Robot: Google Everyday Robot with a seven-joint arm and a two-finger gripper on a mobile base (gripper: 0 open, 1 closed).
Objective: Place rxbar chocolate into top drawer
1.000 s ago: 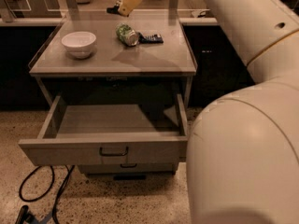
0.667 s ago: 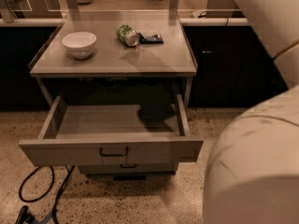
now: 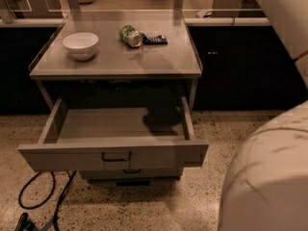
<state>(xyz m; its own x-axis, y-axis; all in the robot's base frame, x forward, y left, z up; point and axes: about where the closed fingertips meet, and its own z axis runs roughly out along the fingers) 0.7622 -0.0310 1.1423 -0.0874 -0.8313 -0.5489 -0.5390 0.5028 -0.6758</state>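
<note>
Since 1 second ago the gripper has left the view past the top edge, so its grip cannot be told; the top drawer (image 3: 159, 154) stands open, awaiting the rxbar chocolate beside the can.

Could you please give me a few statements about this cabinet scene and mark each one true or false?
1. The top drawer is pulled open. True.
2. The bowl sits inside the drawer. False: it stands on the table top, at its left.
3. The can lies on its side next to a dark flat bar. True.
4. The hand hangs over the open drawer. False: the hand is out of view; only the white arm shows at the right.
5. A black cable lies on the floor at lower left. True.
</note>
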